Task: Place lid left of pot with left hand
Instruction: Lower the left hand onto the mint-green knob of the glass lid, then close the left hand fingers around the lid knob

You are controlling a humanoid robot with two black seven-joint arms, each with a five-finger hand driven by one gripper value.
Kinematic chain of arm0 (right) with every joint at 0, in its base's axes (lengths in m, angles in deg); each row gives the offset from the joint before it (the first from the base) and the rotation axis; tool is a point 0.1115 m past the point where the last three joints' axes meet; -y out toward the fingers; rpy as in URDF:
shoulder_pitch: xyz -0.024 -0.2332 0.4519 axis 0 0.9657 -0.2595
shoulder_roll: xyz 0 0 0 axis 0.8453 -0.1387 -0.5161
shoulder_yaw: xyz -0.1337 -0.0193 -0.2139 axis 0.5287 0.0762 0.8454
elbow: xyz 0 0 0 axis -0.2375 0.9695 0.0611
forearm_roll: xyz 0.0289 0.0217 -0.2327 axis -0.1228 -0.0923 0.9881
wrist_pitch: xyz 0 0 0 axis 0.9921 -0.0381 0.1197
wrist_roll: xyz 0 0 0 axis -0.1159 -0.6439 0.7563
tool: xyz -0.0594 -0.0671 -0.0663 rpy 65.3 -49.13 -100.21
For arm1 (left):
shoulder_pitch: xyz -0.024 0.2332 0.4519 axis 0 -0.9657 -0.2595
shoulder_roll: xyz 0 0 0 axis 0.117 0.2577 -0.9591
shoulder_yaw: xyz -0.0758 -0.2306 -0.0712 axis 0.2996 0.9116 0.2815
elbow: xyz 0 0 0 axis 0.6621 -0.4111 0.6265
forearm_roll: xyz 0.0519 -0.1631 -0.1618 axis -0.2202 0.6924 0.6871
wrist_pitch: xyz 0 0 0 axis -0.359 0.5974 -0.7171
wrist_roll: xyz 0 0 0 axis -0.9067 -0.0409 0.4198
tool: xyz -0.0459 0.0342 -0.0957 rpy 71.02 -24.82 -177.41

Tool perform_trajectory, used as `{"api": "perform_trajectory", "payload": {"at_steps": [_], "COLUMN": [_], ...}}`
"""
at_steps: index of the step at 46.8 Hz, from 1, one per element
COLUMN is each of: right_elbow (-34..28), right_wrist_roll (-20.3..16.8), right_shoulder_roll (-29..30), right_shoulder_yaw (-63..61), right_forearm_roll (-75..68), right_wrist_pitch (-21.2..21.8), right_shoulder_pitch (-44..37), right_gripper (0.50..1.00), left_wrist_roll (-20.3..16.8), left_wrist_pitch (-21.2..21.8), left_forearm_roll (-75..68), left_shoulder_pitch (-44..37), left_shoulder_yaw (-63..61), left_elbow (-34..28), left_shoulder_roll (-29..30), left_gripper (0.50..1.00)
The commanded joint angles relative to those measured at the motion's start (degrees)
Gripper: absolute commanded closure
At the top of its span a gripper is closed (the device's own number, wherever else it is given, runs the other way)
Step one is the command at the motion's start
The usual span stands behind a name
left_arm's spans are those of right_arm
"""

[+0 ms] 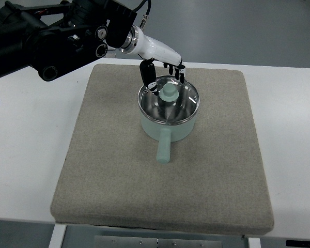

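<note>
A pale green pot (170,126) with a straight handle pointing toward me stands on the grey mat (113,170), behind its middle. A glass lid (186,95) with a pale green knob (169,93) lies on the pot. My left hand (163,72), white with black fingers, reaches in from the upper left and hovers over the back part of the lid, by the knob. Its fingers (147,75) hang down, spread, around the lid's knob, and hold nothing. The right arm does not show.
The mat lies on a white table (31,139). My left arm's black body (46,36) fills the upper left corner. Bare mat lies left of the pot (108,119) and in front of it.
</note>
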Motion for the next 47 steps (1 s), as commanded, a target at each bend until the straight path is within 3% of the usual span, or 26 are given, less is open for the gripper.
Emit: {"api": "perform_trajectory", "payload": {"at_steps": [1, 20, 24, 36, 38, 47], "right_elbow": [0.0, 0.0, 0.0, 0.0, 0.0, 0.0], "right_wrist_roll": [0.0, 0.0, 0.0, 0.0, 0.0, 0.0], "right_shoulder_roll": [0.0, 0.0, 0.0, 0.0, 0.0, 0.0], "right_shoulder_yaw": [0.0, 0.0, 0.0, 0.0, 0.0, 0.0], "right_forearm_roll": [0.0, 0.0, 0.0, 0.0, 0.0, 0.0], "right_wrist_pitch": [0.0, 0.0, 0.0, 0.0, 0.0, 0.0], "right_shoulder_pitch": [0.0, 0.0, 0.0, 0.0, 0.0, 0.0], "right_gripper": [0.576, 0.576, 0.576, 0.576, 0.576, 0.576], "left_wrist_roll": [0.0, 0.0, 0.0, 0.0, 0.0, 0.0], "left_wrist_pitch": [0.0, 0.3, 0.3, 0.3, 0.3, 0.4], "left_forearm_roll": [0.0, -1.9, -1.9, -1.9, -1.9, -2.0], "left_shoulder_pitch": [0.0, -0.1, 0.0, 0.0, 0.1, 0.1], "left_shoulder_yaw": [0.1, 0.0, 0.0, 0.0, 0.0, -0.1], "left_elbow": [0.1, 0.1, 0.1, 0.1, 0.1, 0.1], "left_shoulder_roll": [-0.6, -1.1, -1.1, -1.2, -1.2, -1.1], "left_gripper": [0.709, 0.714, 0.759, 0.804, 0.836, 0.879]}}
